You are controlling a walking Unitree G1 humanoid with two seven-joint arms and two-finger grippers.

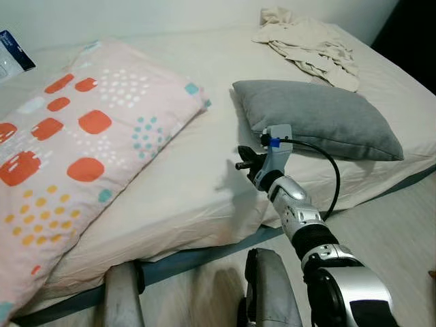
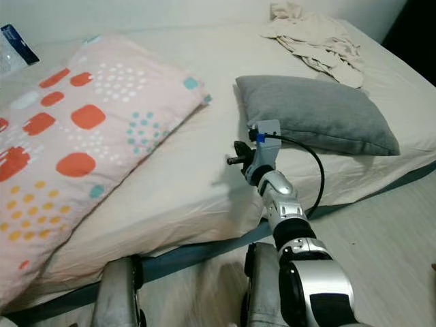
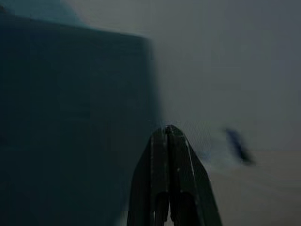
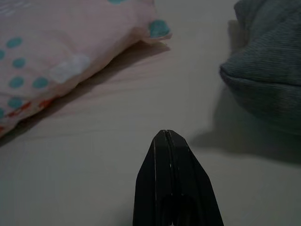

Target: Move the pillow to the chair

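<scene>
task barely begun: grey pillow (image 1: 320,117) lies on the bed (image 1: 204,177), ungrasped. right gripper (image 4: 165,141) is held closed just beside it, nothing clamped. left gripper (image 3: 165,136) closed, moving. chair unseen.

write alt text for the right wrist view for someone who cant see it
The right gripper, its two black fingers closed together, hovers over the pale bed sheet between two pillows. A pink pillow with teal dots lies on one side and a grey pillow on the other.
</scene>
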